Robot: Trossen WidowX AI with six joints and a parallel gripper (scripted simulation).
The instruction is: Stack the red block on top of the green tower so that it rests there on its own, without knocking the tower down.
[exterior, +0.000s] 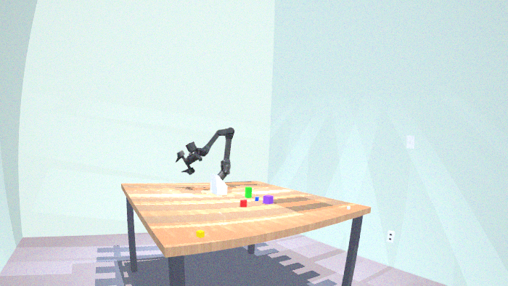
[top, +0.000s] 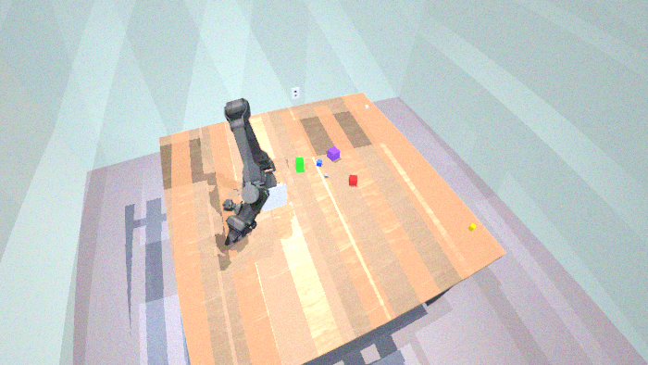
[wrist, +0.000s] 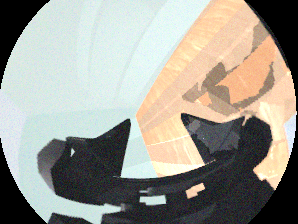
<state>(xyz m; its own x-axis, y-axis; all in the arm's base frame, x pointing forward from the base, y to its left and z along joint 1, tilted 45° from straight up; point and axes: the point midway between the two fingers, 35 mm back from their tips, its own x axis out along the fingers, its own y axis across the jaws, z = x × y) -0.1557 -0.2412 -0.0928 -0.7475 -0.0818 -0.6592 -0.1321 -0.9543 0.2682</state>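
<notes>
The red block sits on the wooden table, apart from the others. The green tower stands upright a little way from it, nearer the arm's base. My gripper is open and empty. It hangs high above the table, well off to the side of both blocks. The wrist view shows only my two dark fingers, the wall and a strip of table.
A purple block and a small blue block lie near the green tower. A yellow block lies near the table's edge. A white wedge stands by the arm's base.
</notes>
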